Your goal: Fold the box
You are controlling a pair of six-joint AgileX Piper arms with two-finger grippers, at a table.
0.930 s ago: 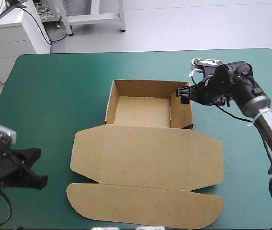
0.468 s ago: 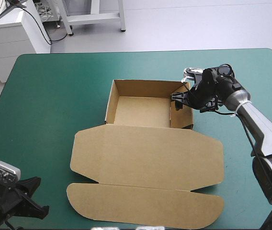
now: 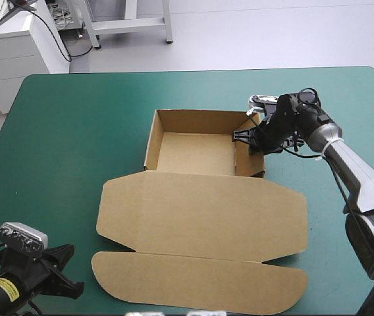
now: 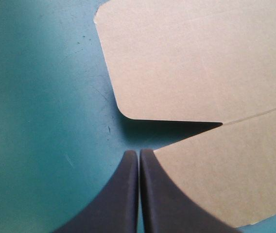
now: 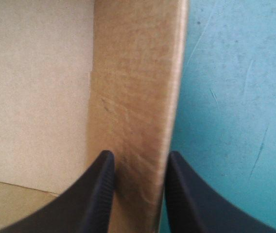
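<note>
High view, box: here's the brown cardboard box in the middle of the teal-green table cover. It is an open tray toward the far side, with the lid flat toward the near edge and the long front flap spread past it.
High view, right arm: the right gripper, black fin-shaped fingers and all, is at the tray's right wall, near its far corner.
High view, left arm: the left gripper is low by the table's near left corner, beside the flap's left end.
Left wrist view, fingers: they are pressed together in one point, with nothing between them. The lid's rounded corner lies ahead, and the flap's edge runs just beside one finger (touching or not, I can't tell).
Right wrist view, fingers: they are closing on the right wall, one finger inside the tray and the other outside over the cover.
</note>
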